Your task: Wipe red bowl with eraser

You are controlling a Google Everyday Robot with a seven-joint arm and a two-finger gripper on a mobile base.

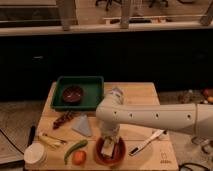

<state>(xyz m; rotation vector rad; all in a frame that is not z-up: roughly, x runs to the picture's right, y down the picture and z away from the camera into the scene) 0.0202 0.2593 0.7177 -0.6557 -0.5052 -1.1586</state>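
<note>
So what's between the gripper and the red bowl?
The eraser: the camera view shows it inside the red bowl, directly under the gripper above the bowl.
</note>
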